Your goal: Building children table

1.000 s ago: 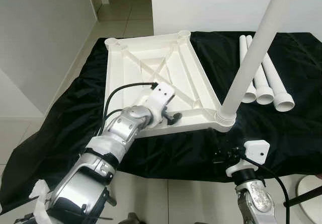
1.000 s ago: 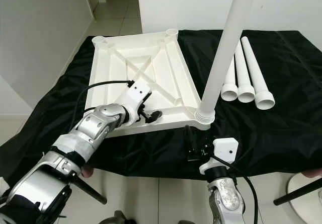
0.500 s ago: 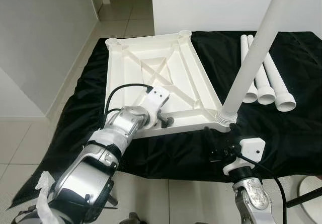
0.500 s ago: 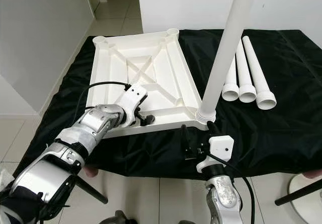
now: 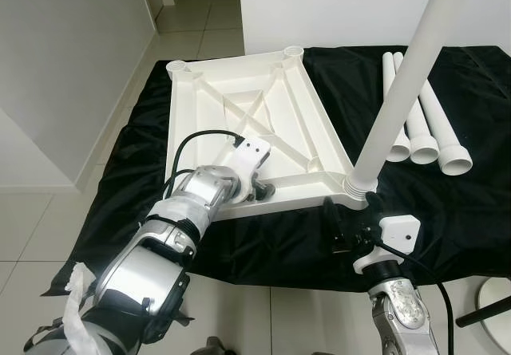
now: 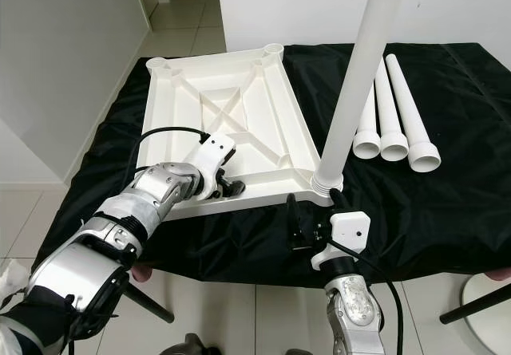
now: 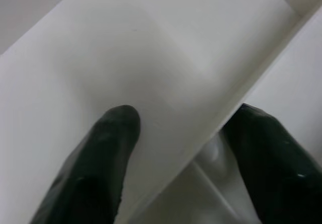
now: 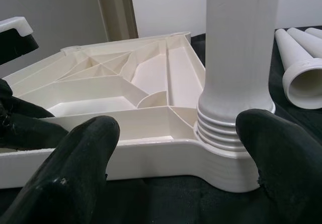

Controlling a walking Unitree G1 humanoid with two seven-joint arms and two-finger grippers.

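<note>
Left eye view: the white table panel (image 5: 255, 124) is laid upside down at frame centre on a black cloth (image 5: 447, 203); one leg (image 5: 399, 92) is seated upright at its lower right corner, three loose legs (image 5: 423, 124) upper right.

Left wrist view: the left hand (image 7: 176, 148) is open astride a rib inside the panel.

Right wrist view: the right hand (image 8: 176, 148) is open before the seated leg's collar. Step judged: leg fitting; next, a loose leg is to be fetched.
</note>
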